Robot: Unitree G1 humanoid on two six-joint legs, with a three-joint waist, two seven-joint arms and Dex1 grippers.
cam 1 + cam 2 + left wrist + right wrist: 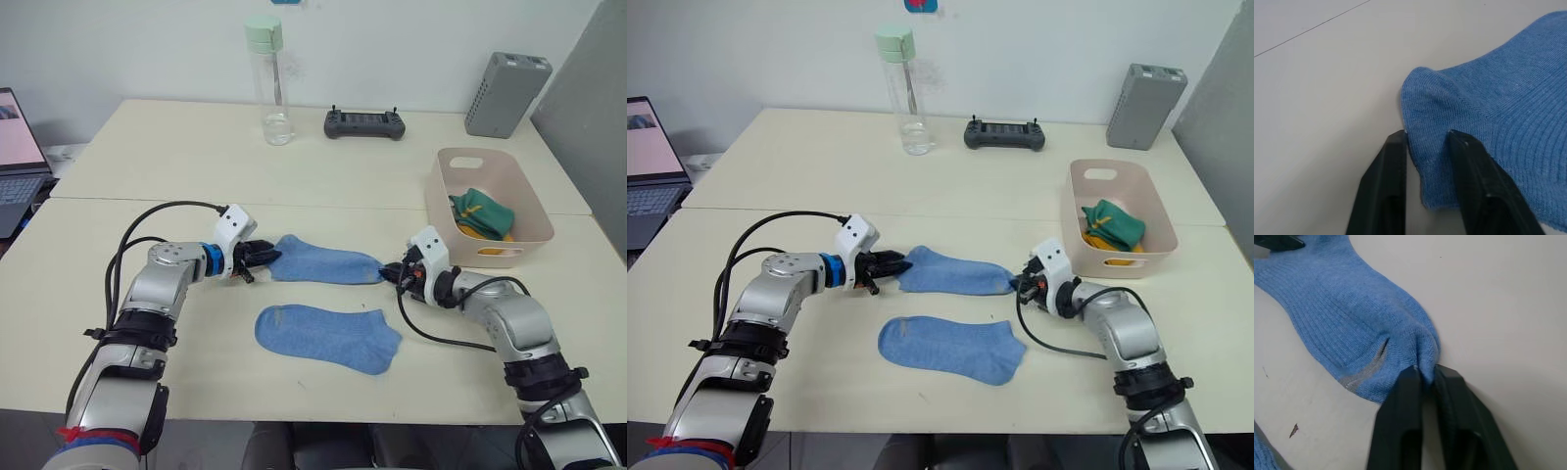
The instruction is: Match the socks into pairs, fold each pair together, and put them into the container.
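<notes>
1. Low in the middle of the frame, one light blue sock (pixel 328 338) lay flat on the counter (pixel 196 166). Nothing was touching it.
2. Just above it in the frame lay the other light blue sock (pixel 325 263), stretched out sideways between the two arms.
3. The left end effector (pixel 265 257) was at that sock's left end. Its two black fingers (pixel 1385 181) were a little apart, with the sock's edge between them.
4. The right end effector (pixel 392 273) was at the sock's right end. Its fingers (pixel 1400 426) were squeezed nearly together on a small bunch of the cloth.
5. The sock looked soft, light and floppy. It would likely sag in the middle if lifted, so holding both ends seemed a good way to carry it.
6. The cloth was ribbed and did not look slippery, but a thin pinch at the edge could slip out. A deeper bite on the cloth would probably be safer.
7. To make a pair, the held sock would likely need to go right on top of the lower one.
8. Farther back, at the right of the frame, stood the pink container (pixel 443 201). A dark green bundle (pixel 483 211) lay in it, with some yellow cloth (pixel 480 235) under it.
9. At the top of the frame were a clear bottle (pixel 268 78), a black controller (pixel 364 123) and a grey box (pixel 506 94). A laptop (pixel 18 157) sat at the far left edge.
</notes>
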